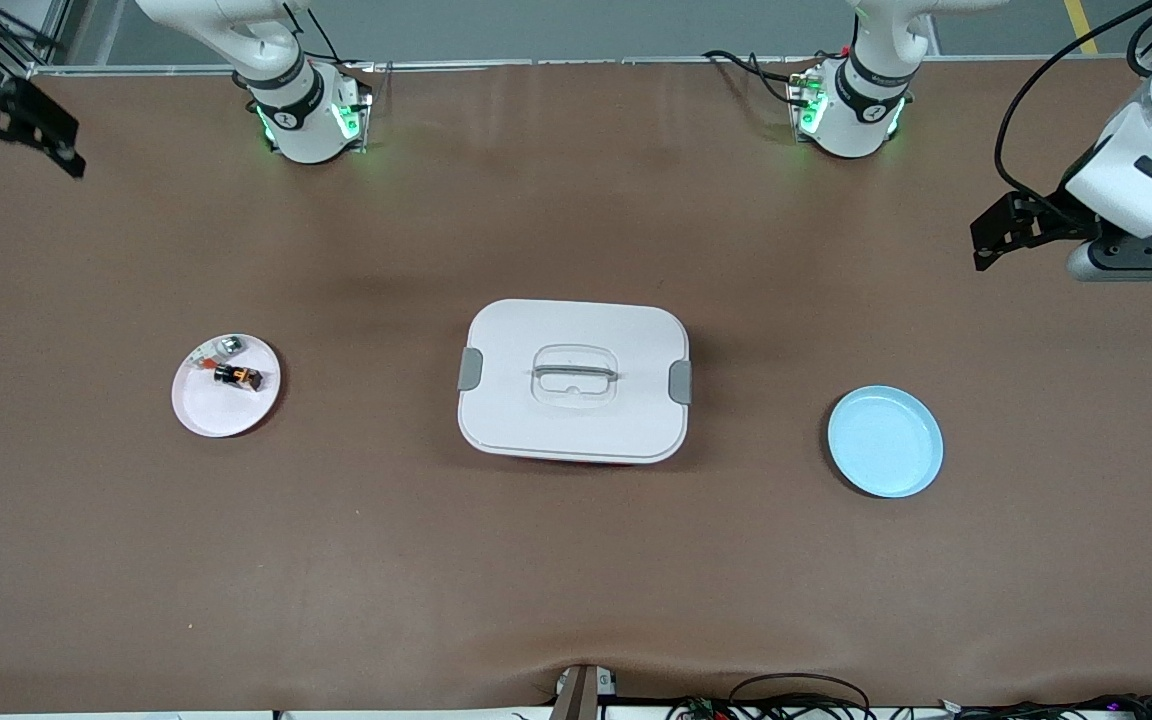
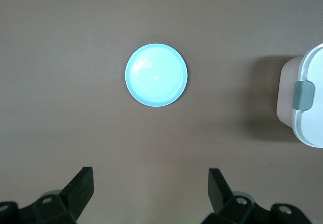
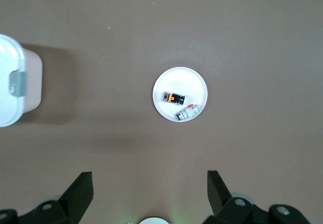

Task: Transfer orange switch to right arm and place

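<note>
My left end effector (image 2: 149,189) and right end effector (image 3: 149,189) both hang with fingers apart and empty over the bench's (image 1: 576,560) two ends, half cut off in view, while the orange switch (image 1: 238,376) lies on the white plate (image 1: 211,420) beside a silver-white piece (image 1: 226,346) too small to identify.

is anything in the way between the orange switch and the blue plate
Yes. The white lidded box sits mid-table, directly between the pink plate holding the orange switch and the blue plate. Both the right gripper and left gripper hang open above the table's ends, nothing held.
</note>
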`<state>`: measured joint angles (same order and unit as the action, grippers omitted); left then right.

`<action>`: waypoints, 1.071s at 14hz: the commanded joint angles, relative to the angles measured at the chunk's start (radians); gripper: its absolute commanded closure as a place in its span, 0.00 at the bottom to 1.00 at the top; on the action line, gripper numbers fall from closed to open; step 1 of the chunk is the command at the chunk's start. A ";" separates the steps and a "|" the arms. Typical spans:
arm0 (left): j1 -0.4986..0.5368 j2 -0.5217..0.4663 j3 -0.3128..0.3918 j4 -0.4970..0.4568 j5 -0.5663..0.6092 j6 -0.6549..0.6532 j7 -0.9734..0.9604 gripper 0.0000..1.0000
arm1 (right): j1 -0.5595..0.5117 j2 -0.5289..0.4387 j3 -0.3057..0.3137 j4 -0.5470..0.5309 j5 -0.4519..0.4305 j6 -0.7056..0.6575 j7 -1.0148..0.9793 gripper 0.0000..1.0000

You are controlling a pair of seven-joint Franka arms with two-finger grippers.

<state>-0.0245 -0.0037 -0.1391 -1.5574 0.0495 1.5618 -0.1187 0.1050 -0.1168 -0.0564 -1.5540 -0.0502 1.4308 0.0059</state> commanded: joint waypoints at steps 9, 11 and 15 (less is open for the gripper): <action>0.003 -0.012 -0.001 -0.004 -0.014 -0.005 0.017 0.00 | -0.154 0.088 0.018 0.017 0.072 0.077 -0.003 0.00; 0.005 -0.012 -0.001 -0.004 -0.014 -0.005 0.019 0.00 | -0.172 0.089 0.020 0.015 0.084 0.077 -0.004 0.00; 0.008 -0.010 0.001 0.005 -0.014 -0.006 0.019 0.00 | -0.232 0.097 0.104 0.014 0.084 0.074 -0.004 0.00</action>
<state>-0.0235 -0.0037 -0.1387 -1.5568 0.0495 1.5619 -0.1187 -0.0623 -0.0263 -0.0236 -1.5470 0.0177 1.5066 0.0044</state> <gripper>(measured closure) 0.000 0.000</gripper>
